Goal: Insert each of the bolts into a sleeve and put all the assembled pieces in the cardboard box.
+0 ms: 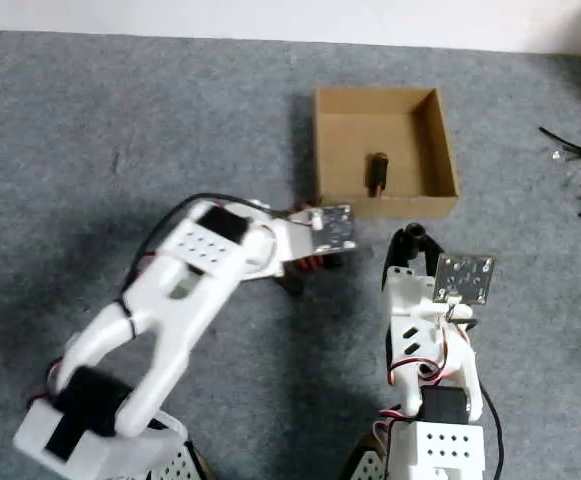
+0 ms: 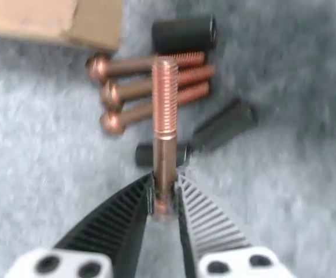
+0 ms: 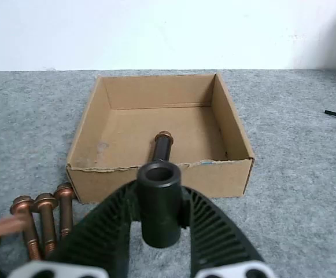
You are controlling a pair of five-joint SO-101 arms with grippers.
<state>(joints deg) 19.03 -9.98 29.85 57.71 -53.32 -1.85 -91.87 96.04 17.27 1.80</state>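
Note:
My left gripper [image 2: 164, 200] is shut on a copper bolt [image 2: 165, 124], held by its head end with the threaded end pointing away, above the pile on the carpet. Under it lie three more copper bolts [image 2: 139, 90] side by side and black sleeves [image 2: 183, 35] [image 2: 225, 123]. My right gripper [image 3: 159, 217] is shut on a black sleeve [image 3: 159, 202], bore opening up, just in front of the cardboard box [image 3: 159, 176]. One assembled piece [image 3: 162, 145] lies inside the box [image 1: 385, 205]. In the high view the left gripper [image 1: 305, 262] sits left of the right gripper [image 1: 410, 245].
Black cable ties [image 1: 580, 170] lie at the right edge of the grey carpet. A white wall rises behind the box. Open carpet spreads to the left and far side of the box.

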